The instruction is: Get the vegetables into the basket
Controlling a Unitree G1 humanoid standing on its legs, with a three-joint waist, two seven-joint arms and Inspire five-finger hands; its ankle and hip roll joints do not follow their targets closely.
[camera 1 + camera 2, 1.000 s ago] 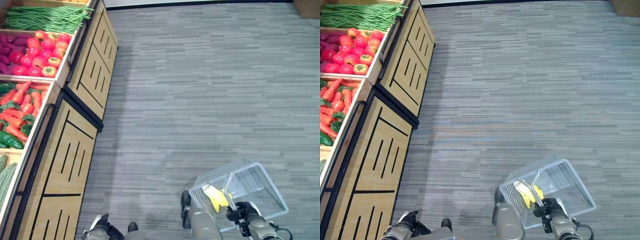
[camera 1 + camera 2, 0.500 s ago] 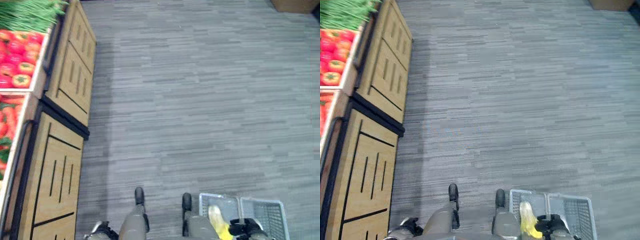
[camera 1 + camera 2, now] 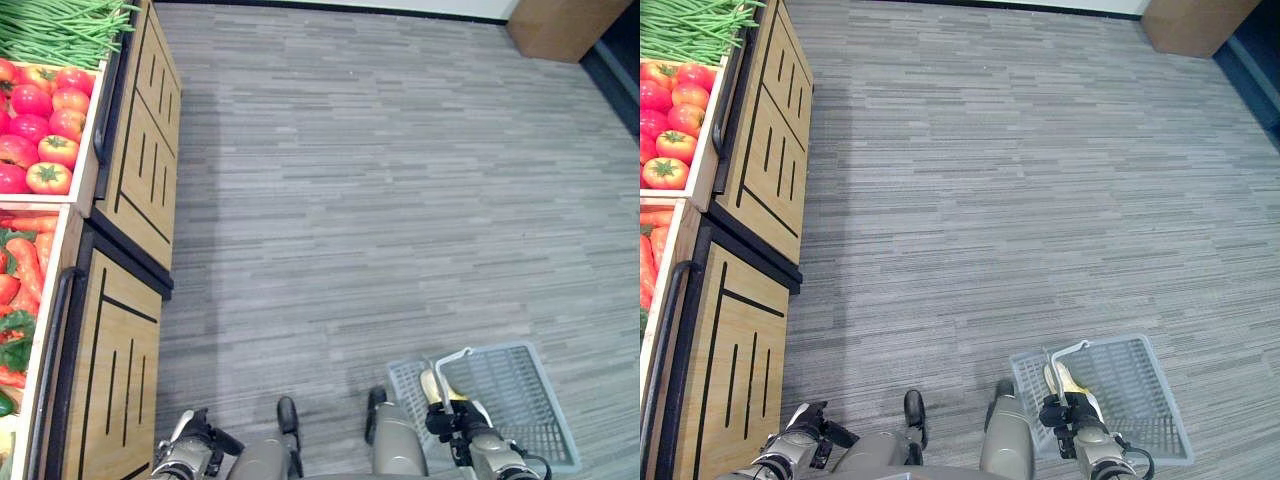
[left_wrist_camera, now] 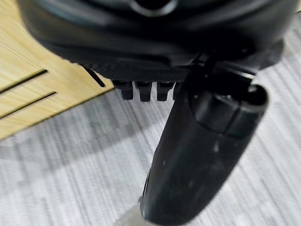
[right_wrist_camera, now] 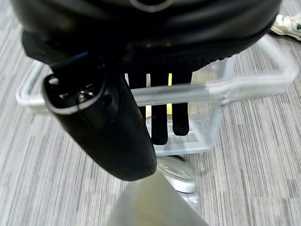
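Observation:
A clear mesh basket [image 3: 520, 402] hangs low at my right side, over the floor. My right hand [image 3: 458, 422] is shut on its handle [image 5: 225, 87], fingers [image 5: 160, 123] hooked under the bar. A yellow and pale vegetable [image 3: 433, 385] lies inside the basket near the hand. On my left, a wooden stand [image 3: 140, 170] holds green beans [image 3: 60, 25], red tomatoes [image 3: 45, 110] and orange-red carrots [image 3: 22, 265]. My left hand [image 3: 192, 445] hangs beside the stand's front, fingers [image 4: 141, 90] spread open with nothing in them, thumb [image 4: 207, 141] sticking out.
Grey striped flooring [image 3: 380, 200] stretches wide ahead and to the right. A brown box [image 3: 565, 25] stands at the far right corner. The stand's slatted wooden panels [image 3: 115, 360] run along my left side.
The camera has swung, so the stand and floor shifted in the picture. The basket stays hanging from my right hand with the yellow vegetable inside. My left hand still hangs at my side.

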